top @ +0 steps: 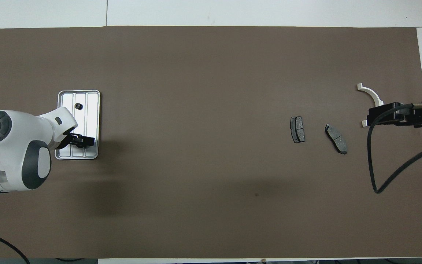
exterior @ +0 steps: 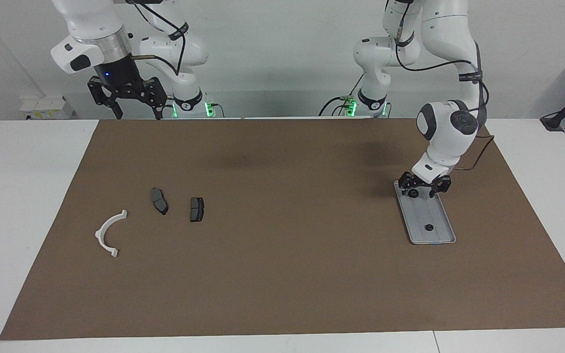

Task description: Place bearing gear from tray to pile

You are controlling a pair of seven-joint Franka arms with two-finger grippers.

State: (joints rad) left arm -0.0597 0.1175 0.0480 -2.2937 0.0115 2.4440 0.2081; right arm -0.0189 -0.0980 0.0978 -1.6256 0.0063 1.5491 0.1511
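The tray (exterior: 432, 221) lies flat on the brown mat (exterior: 282, 274) toward the left arm's end of the table. Its long axis runs nearly straight away from the robots, and its ridges follow that axis.

One small dark gear (exterior: 429, 227) rests in the tray, in the half farther from the robots. In the overhead view it (top: 78, 106) sits on the middle strip between the ridges.

The left gripper (exterior: 422, 189) is lowered over the tray's end nearer to the robots. A second small dark round part (exterior: 413, 192) shows between its fingers, at tray level. The fingers are open and do not press on that part.

The pile lies well apart from the tray, toward the right arm's end of the table. It comprises a white half-ring bracket (exterior: 110, 233) and two dark grey pads. The bracket's open side faces toward the tray. The first pad (exterior: 159, 201) lies between the bracket and the second pad (exterior: 196, 209). Both pads have their long axes running roughly away from the robots, and none of the three parts touch.

The right gripper (exterior: 126, 95) waits raised near the right arm's end of the mat, its fingers spread apart and holding nothing.
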